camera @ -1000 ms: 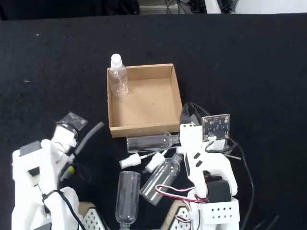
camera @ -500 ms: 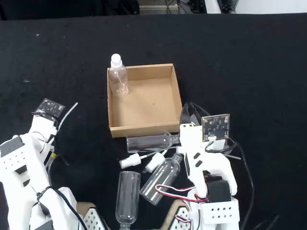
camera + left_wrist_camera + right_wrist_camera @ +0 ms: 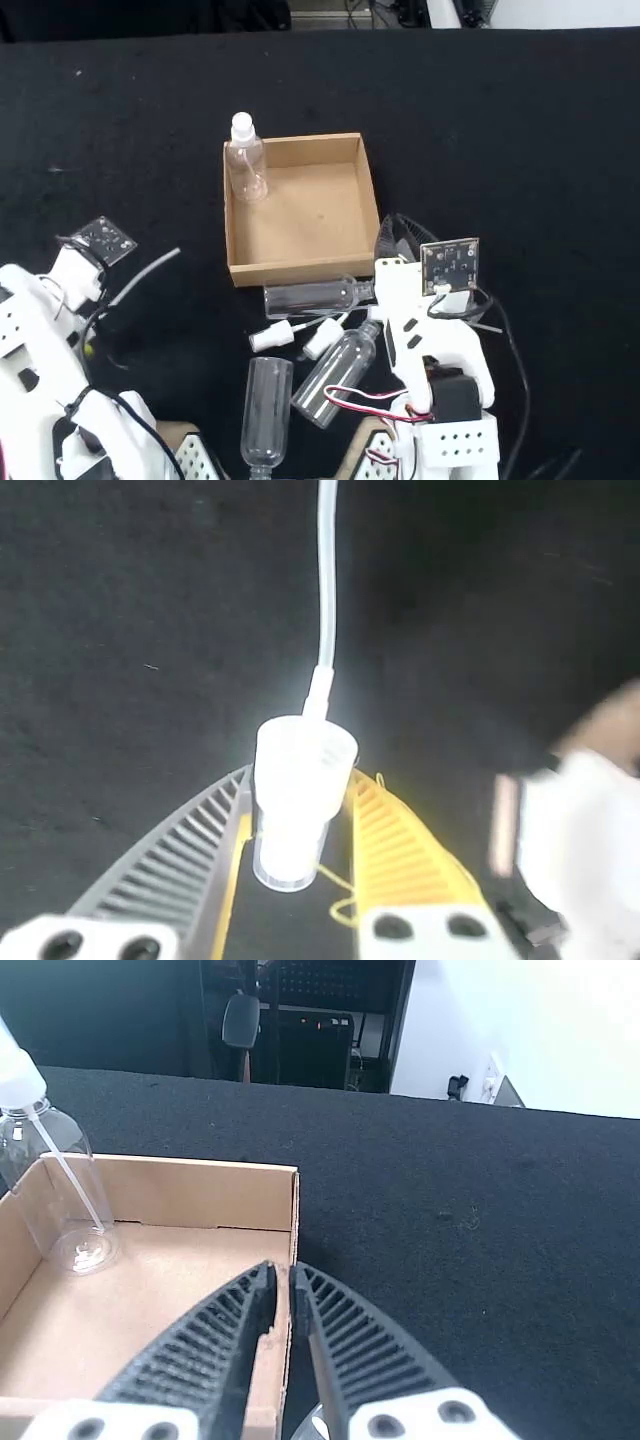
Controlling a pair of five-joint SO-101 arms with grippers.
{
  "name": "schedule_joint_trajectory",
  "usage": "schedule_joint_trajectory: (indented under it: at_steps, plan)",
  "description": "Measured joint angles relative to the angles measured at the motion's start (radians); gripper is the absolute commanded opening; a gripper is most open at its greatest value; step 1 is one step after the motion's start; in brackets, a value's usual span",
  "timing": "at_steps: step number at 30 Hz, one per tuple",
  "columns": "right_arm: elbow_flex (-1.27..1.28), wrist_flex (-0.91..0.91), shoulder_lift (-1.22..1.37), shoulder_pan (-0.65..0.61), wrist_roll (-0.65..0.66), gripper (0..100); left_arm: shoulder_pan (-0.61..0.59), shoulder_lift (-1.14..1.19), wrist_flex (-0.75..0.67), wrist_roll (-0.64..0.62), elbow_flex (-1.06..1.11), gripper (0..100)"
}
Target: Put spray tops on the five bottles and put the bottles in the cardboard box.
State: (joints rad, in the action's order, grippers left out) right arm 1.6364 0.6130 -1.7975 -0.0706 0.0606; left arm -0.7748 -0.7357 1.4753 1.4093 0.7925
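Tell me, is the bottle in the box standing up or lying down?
Standing up. The bottle sits in a corner of the cardboard box, white spray top uppermost, base on the floor.

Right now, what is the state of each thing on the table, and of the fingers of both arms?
cardboard box: open, one bottle inside.
bottle in the box: upright, spray top fitted.
three bottles: lying on the table, no tops.
three loose spray tops: lying near them.
left gripper: fingers shut on held spray top.
right gripper: fingers shut, empty.
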Motion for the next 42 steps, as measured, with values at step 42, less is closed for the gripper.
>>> schedule_joint_trajectory:
  at_steps: [42]
  plan:
    - [-0.473, 0.261, -0.002, 0.620, 0.000, 1.5, 1.309, 0.000, -0.005, -0.566, -0.166, 6]
